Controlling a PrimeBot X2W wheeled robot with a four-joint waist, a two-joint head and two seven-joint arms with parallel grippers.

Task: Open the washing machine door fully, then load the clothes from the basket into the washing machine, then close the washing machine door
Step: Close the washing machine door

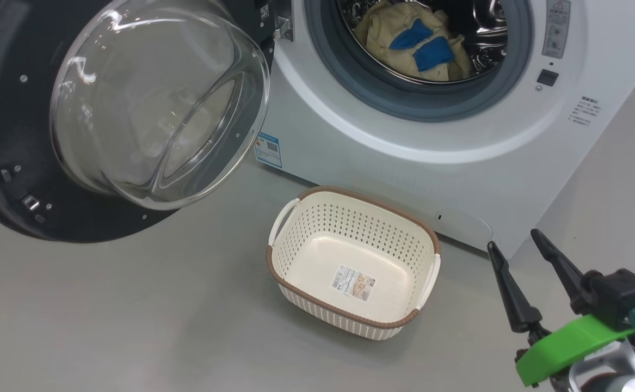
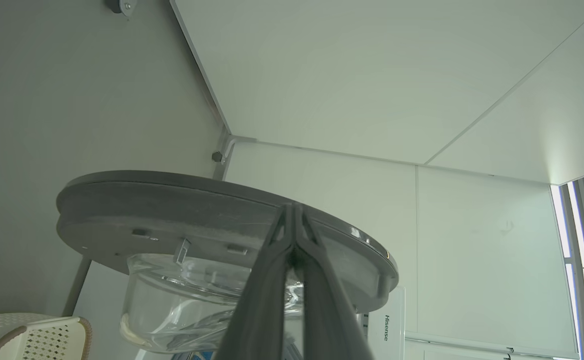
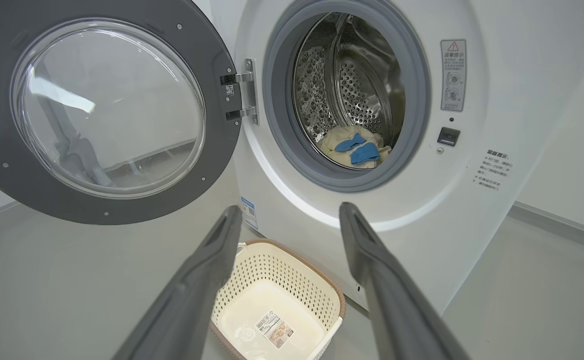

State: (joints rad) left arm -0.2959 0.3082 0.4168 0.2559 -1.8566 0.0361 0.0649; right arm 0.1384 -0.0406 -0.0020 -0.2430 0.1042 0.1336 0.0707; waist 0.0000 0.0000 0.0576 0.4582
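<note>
While the right claw gapes, the left claw pinches together.

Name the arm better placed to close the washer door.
Left, probably. The left pincer, shut, sits at the open door's rim; the right pincer hangs open beside the empty basket.

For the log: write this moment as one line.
washing machine door open | clothes in washing machine | basket empty | left gripper jaws shut by door | right gripper jaws open, empty | pending: close door
</note>
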